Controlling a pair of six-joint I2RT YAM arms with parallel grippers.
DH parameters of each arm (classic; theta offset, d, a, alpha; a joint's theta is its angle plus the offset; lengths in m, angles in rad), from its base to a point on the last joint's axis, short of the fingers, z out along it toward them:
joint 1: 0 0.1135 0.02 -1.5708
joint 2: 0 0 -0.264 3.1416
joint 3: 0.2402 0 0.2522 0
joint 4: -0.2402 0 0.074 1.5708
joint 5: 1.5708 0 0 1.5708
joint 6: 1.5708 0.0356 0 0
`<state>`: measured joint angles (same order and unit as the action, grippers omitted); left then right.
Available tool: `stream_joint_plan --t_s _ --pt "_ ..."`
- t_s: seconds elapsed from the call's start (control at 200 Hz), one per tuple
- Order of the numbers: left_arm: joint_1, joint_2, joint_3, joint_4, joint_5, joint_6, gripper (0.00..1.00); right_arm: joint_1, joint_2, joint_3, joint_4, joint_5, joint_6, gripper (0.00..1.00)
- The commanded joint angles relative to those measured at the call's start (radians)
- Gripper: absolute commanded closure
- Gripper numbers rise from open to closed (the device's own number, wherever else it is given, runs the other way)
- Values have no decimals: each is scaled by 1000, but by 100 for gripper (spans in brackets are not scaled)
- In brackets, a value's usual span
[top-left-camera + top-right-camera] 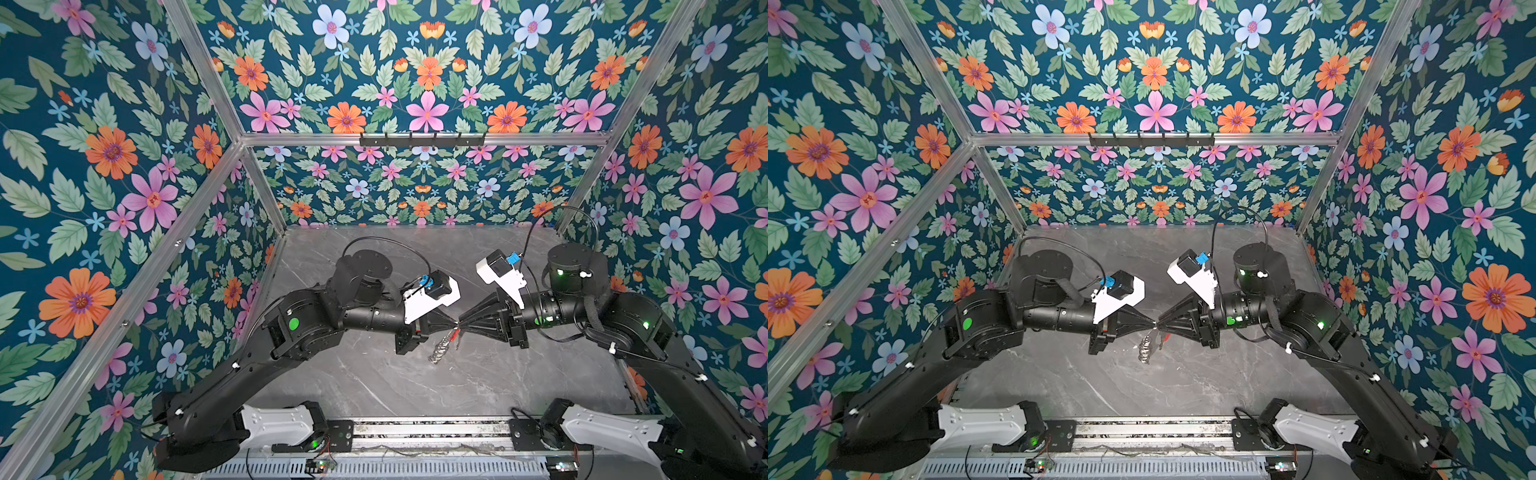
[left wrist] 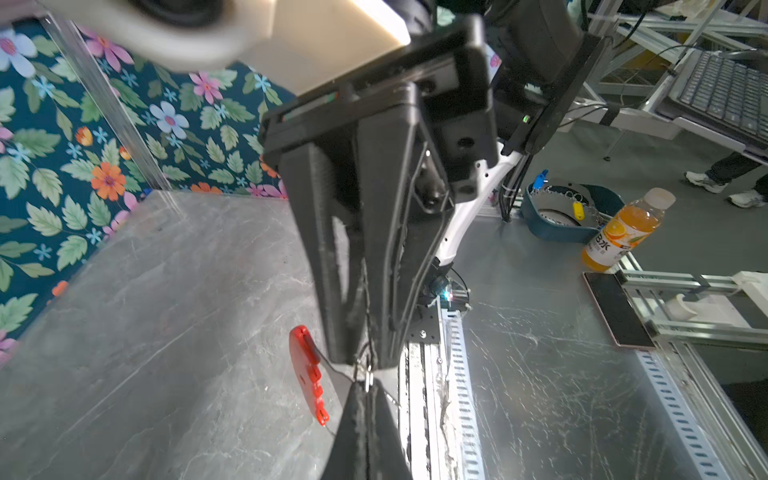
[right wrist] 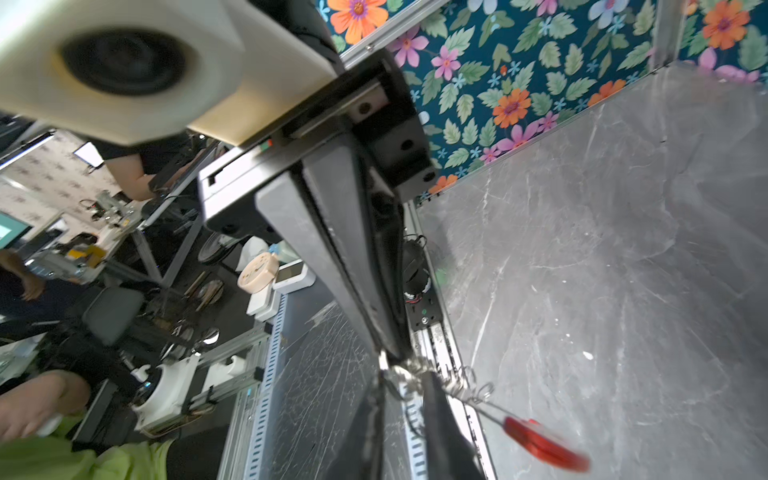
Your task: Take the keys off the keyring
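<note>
Over the middle of the grey marble-patterned tabletop [image 1: 374, 382], the two black arms meet tip to tip, the left gripper [image 1: 451, 323] reaching in from the left and the right gripper [image 1: 466, 324] from the right.

In both top views the keyring [image 1: 440, 352], seen here as a bunch of small silver wire loops with a red curved piece beside it, hangs just below the point where the tips meet, slightly to the near side.

The left gripper's fingers are pressed together and pinch the keyring at its upper end. In the left wrist view its tip [image 2: 365, 388] shows as a single closed wedge with a bright bit of metal at the end.

The right gripper's fingers stand a little apart. The right wrist view shows a gap between them [image 3: 405, 378], and the row of loops runs across that gap towards the red piece [image 3: 540, 444], which is blurred.

The tiny key cannot be picked out among the loops. The lowest loops hang clear of the tabletop.
</note>
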<state>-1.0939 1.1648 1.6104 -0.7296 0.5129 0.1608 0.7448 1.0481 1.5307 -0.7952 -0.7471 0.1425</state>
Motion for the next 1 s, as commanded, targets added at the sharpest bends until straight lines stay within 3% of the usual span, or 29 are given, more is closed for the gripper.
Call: stream_joint_plan --t_s 0.0,0.24,0.605,0.79,0.995 --pt "-1 -28 -41 171 -39 -12 100 3 -34 -35 132 54 33 67" --pt "-1 -84 -130 297 -72 -34 100 3 -99 -132 269 59 51 66" --pt "-1 -89 -138 313 -59 -38 100 3 -108 -150 284 64 55 70" --pt "-1 -92 -141 324 -67 -42 100 3 -105 -148 282 52 55 84" --pt "-1 -82 -144 337 -62 -48 100 3 -106 -156 286 52 54 90"
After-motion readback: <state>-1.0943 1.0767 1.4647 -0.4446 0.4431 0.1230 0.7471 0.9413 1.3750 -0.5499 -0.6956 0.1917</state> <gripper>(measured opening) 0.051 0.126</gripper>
